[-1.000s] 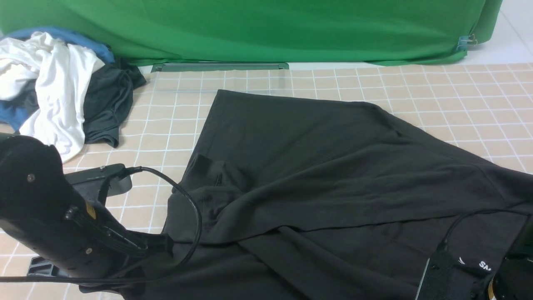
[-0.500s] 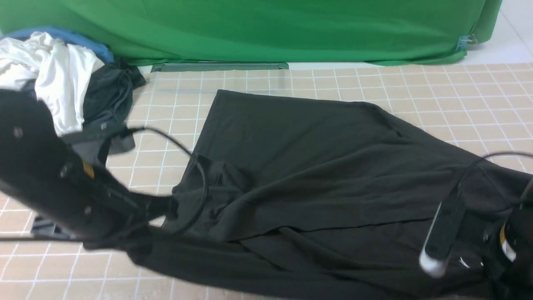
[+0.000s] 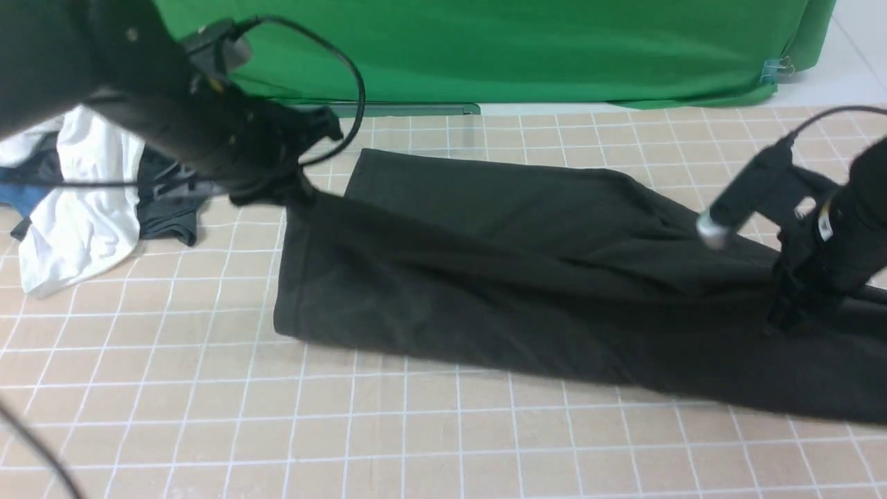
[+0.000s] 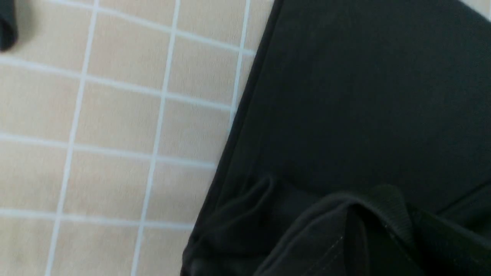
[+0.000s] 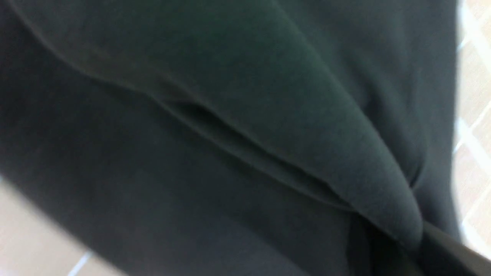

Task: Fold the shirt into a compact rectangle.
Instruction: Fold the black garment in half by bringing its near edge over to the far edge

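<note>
The black shirt [image 3: 499, 277] lies across the tiled surface as a long band folded over on itself, running from left of centre off the right edge. My left gripper [image 3: 280, 187] is shut on the shirt's near left edge and holds it raised; in the left wrist view a ribbed edge [image 4: 391, 207] bunches at the jaws. My right gripper [image 3: 786, 315] is shut on a pinch of the shirt near its right end. The right wrist view is filled with folds of dark cloth [image 5: 230, 115], and the fingers are hidden in it.
A pile of clothes lies at the back left: a white garment [image 3: 83, 208], a dark grey garment [image 3: 166, 215] and some blue cloth [image 3: 21, 197]. A green backdrop [image 3: 485, 48] closes off the back. Beige tiled surface [image 3: 416, 436] shows in front of the shirt.
Both arms rose from the near edge and swung toward the back, carrying the shirt's near edge over the rest. The right gripper shut on the cloth. The shirt is now narrower.
</note>
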